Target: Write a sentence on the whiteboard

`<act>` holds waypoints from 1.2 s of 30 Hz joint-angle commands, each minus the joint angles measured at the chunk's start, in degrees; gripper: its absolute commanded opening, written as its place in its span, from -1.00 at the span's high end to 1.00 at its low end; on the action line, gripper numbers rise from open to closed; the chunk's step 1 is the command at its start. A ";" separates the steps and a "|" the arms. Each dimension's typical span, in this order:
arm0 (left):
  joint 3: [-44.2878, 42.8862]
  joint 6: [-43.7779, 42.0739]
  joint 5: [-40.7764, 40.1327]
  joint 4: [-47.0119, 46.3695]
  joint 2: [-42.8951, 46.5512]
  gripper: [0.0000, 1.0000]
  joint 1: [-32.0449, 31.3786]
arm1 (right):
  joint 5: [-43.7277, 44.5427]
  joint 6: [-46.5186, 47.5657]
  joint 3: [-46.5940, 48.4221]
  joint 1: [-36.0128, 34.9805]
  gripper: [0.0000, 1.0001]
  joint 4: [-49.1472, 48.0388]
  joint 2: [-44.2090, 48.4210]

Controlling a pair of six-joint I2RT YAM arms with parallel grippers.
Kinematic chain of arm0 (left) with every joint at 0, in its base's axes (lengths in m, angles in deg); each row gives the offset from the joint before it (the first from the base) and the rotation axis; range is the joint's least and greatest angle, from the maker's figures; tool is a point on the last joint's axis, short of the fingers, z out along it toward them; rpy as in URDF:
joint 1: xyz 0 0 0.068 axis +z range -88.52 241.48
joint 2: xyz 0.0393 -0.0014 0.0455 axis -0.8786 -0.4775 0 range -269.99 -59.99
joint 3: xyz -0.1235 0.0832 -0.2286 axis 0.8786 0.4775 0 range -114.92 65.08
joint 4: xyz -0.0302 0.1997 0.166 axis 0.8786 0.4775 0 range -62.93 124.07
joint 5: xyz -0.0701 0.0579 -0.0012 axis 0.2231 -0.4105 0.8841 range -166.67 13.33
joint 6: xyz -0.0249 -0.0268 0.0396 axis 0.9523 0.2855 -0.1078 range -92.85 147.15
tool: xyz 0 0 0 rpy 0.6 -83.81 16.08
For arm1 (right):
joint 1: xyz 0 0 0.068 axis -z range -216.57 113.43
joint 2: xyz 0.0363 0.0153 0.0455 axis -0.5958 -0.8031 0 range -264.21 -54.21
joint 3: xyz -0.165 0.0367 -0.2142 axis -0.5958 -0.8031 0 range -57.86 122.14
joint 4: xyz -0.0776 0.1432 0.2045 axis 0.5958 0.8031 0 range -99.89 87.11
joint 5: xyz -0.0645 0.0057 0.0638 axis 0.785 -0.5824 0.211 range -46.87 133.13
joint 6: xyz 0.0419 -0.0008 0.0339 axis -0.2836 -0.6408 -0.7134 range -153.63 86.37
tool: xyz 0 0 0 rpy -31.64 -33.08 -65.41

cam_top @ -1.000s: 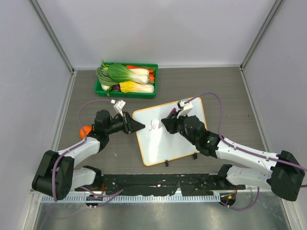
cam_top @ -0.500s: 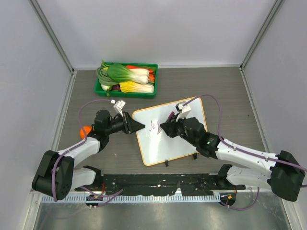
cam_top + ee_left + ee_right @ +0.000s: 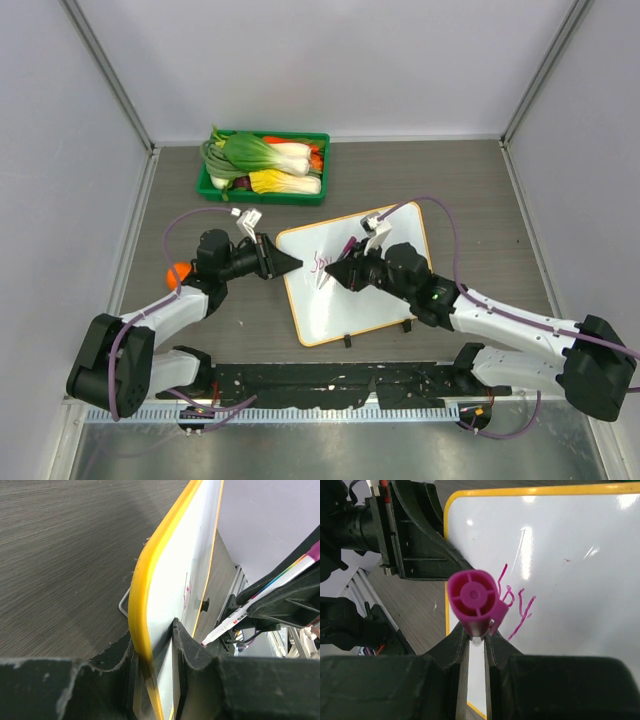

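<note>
The whiteboard [image 3: 360,305] stands at a slant on the table with its orange-yellow rim [image 3: 145,600] pinched at the left edge by my left gripper [image 3: 287,263], which is shut on it [image 3: 152,630]. My right gripper [image 3: 335,277] is over the board's left part and shut on a pink-capped marker [image 3: 472,596]. The marker's white barrel [image 3: 260,597] slants down toward the board face. The sentence [image 3: 519,609] stands as a few pink cursive strokes near the top left of the whiteboard [image 3: 570,555], small in the top view [image 3: 321,263]. The marker tip shows just left of my right gripper's fingertips.
A green tray [image 3: 211,186] of vegetables stands at the back left. A small orange object [image 3: 180,272] lies beside the left arm. Grey walls close in the table on three sides. The board's two black feet [image 3: 347,341] point toward the arm bases.
My right gripper has shifted left and slightly toward the near edge across the board with the marker. The left gripper and the whiteboard have stayed put.
</note>
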 commanded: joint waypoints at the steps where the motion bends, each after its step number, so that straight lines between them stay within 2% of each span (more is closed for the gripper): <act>1: 1.78 -9.63 -7.39 4.73 -1.15 1.00 -0.20 | -2.45 -1.17 3.96 2.17 0.99 -4.02 0.28; 13: 1.78 -9.63 -7.39 4.82 -1.06 1.00 -0.11 | -1.92 0.32 4.58 13.16 0.99 -1.12 3.44; 20: 1.69 -9.63 -7.48 4.82 -1.15 1.00 -0.11 | -2.80 0.23 3.44 13.43 0.99 -1.90 5.73; 36: 1.60 -9.54 -7.48 4.64 -1.58 1.00 -0.11 | 5.20 2.52 2.30 13.25 0.99 -1.29 4.41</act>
